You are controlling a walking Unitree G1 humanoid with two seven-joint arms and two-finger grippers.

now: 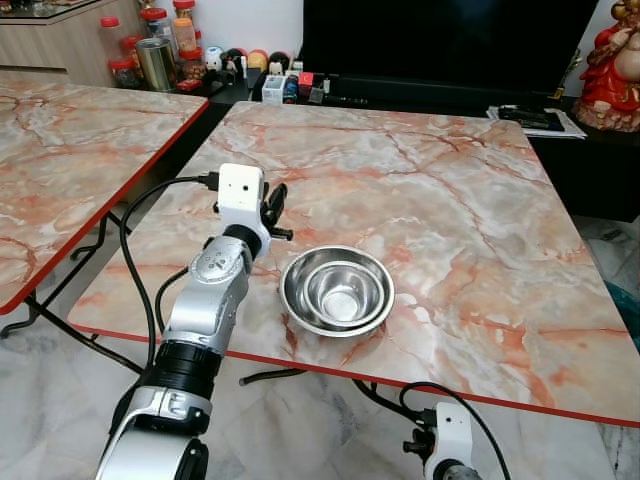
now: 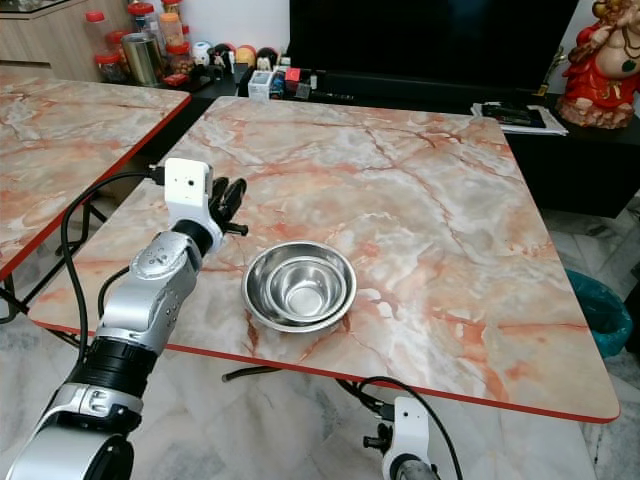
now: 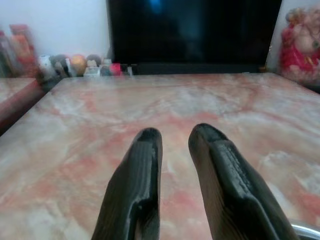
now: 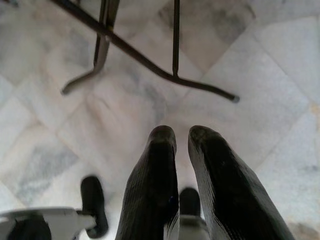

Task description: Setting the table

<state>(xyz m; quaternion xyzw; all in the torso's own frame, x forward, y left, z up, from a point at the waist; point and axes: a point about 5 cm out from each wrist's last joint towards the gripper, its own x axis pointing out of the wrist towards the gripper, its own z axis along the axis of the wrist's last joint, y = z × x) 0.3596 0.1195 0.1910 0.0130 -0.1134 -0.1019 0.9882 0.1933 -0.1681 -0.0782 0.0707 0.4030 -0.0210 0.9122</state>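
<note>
A: What sits on the worktop [image 1: 450, 200]?

B: Two round bowls [image 1: 337, 290] of shiny steel, one nested inside the other, near the front edge. The worktop itself is smooth, square, with pink-and-grey marbling and a thin red rim.

A: And the arms?

B: The left gripper [image 3: 175, 145] is stretched over the worktop just beside the bowls, to their left, apart from them. Its two ribbed black fingers [image 3: 137, 185] stand a narrow gap apart with nothing between them. The right gripper [image 4: 182, 137] hangs below the worktop, pointing at the pale marble floor [image 4: 260, 60]; its fingers are nearly together, also holding nothing.

A: What else is around?

B: A second marbled table [image 1: 70, 150] off to the left. Behind, a low black cabinet [image 1: 400, 95] carries a large dark screen [image 1: 440, 40], small trinkets and red-lidded jars [image 1: 150, 45]. A red figurine [image 1: 610, 70] stands at far right. Black metal table legs [image 4: 145, 57] cross the floor beneath.
</note>
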